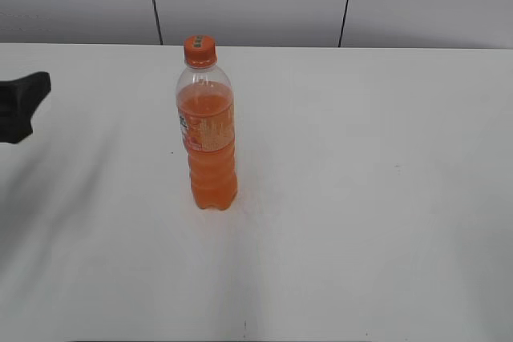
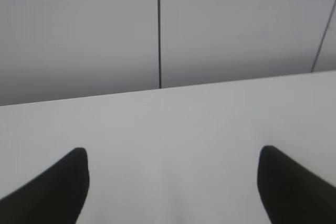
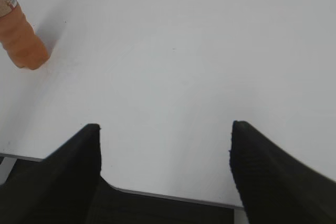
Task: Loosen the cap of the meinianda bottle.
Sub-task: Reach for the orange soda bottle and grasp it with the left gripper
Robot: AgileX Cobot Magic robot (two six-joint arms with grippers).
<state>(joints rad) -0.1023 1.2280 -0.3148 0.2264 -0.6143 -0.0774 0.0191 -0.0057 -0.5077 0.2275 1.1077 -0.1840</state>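
Meinianda bottle (image 1: 208,146) stands upright on the white counter (image 1: 369,198), left of centre, with the orange cap (image 1: 199,50) seated on its neck. Left gripper (image 2: 173,182): jaws spread wide, nothing between them, well apart from the bottle at the counter's left edge. Right gripper (image 3: 165,156): jaws spread wide, empty, over the near counter edge; bottle base visible far off to its upper left.

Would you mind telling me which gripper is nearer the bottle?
Left. The left gripper shows at the exterior view's left edge, level with the bottle. The right gripper hangs back over the table's near edge, outside that view.
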